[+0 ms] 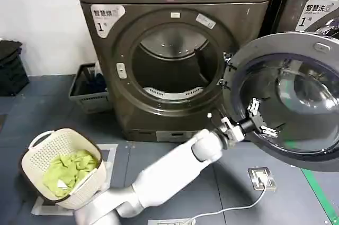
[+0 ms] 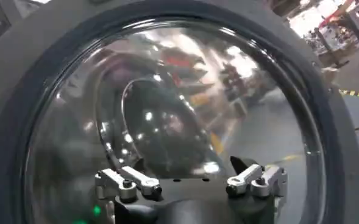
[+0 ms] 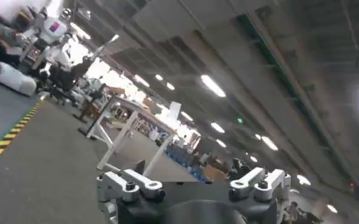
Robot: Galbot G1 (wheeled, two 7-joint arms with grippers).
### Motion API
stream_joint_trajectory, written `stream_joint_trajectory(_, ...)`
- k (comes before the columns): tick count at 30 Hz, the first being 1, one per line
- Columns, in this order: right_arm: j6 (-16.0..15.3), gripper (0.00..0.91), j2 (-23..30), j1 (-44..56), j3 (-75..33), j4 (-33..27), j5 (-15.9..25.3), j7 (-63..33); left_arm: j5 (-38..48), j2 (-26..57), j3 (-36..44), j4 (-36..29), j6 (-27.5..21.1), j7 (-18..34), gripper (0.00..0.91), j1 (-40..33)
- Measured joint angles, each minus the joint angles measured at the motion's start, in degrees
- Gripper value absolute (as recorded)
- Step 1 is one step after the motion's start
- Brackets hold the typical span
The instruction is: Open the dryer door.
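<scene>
On the dark grey floor (image 1: 47, 103) of a laundry corner stands a brown-grey dryer (image 1: 175, 50) against a white wall (image 1: 37, 13), its round drum opening (image 1: 170, 69) fully exposed. To the right of that opening, the dryer door (image 1: 288, 100) is swung wide on its hinge, its dark grey inner side and tinted glass bowl facing the robot. A second machine (image 1: 312, 8) stands just beyond the open door.

Reaching up from the lower middle of the head view, the left gripper (image 1: 259, 120) sits at the door's inner face, near the lower left of the glass bowl, with its fingers spread apart and nothing between them. From the left wrist view the same gripper (image 2: 191, 182) points straight at the bowl, which mirrors the room's lights; I cannot tell whether a fingertip touches the glass.

The right gripper (image 3: 191, 189) is aimed up and away toward a hall ceiling with strip lights, its fingers also parted and empty.

A cream laundry basket (image 1: 63, 167) holding a green cloth (image 1: 71, 169) rests on the floor at the lower left, and a dark crate (image 1: 87, 90) sits beside the dryer's left foot. A white cable (image 1: 233, 209) runs to a floor socket (image 1: 262, 177), near green tape (image 1: 320, 198).
</scene>
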State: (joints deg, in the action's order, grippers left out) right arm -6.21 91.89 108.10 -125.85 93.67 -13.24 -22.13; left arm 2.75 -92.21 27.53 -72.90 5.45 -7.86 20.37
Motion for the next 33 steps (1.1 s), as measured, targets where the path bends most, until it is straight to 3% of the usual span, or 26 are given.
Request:
stream_joint_trajectory(6, 0.36, 0.907, 0.02, 0.02, 0.16, -0.07, 0.05, 0.10, 0.53, 0.01, -0.84, -0.75, -3.99, 1.85, 0.907, 0.56)
stream_joint_trajectory(11, 0.47, 0.907, 0.02, -0.02, 0.31, 0.00, 0.16, 0.22, 3.51, 0.01, -0.88, -2.76, -10.11, 2.32, 0.907, 1.20)
stream_joint_trajectory(22, 0.69, 0.907, -0.04, -0.71, 1.20, 1.03, 0.41, 0.82, 11.32, 0.02, -0.85, -7.37, -9.07, -0.13, 0.907, 2.91)
stream_joint_trajectory(28, 0.90, 0.907, -0.19, -0.80, 1.36, 2.12, 0.04, 2.10, 11.72, 0.32, -0.91, -17.00, -7.12, -1.88, 0.907, 5.99)
stream_joint_trajectory(33, 1.37, 0.907, -0.74, -0.73, 1.83, 2.26, -0.02, 2.62, 11.92, 9.17, -2.40, -25.04, -6.13, -2.37, 0.907, 8.77)
